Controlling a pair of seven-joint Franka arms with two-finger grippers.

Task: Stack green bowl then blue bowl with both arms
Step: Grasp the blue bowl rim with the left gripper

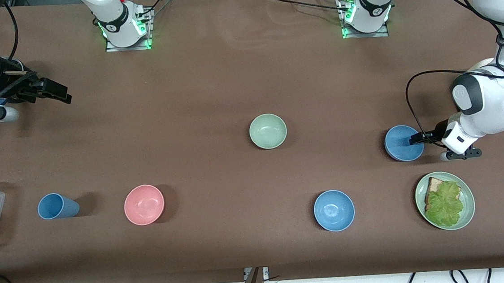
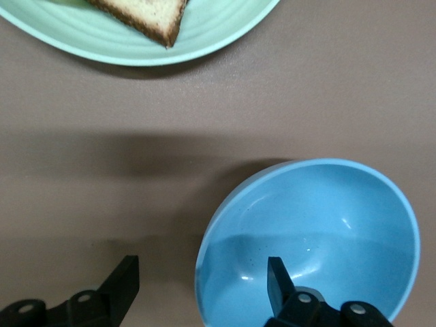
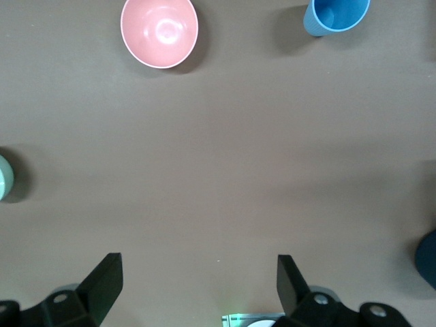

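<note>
A brown table [image 1: 211,86] holds 4 bowls: 1 green bowl [image 1: 268,131] near the middle, 1 pink bowl [image 1: 144,204], and 2 blue bowls. The left gripper [image 1: 416,139] is open astride the rim of 1 blue bowl [image 1: 400,143], 1 finger [image 2: 279,283] inside it. The other blue bowl [image 1: 334,210] sits nearer the camera. 1 blue cup [image 1: 57,206] and 1 plate [image 1: 467,207] of toast also stand here. The right gripper [image 1: 52,92] waits open over bare table at its end.
</note>
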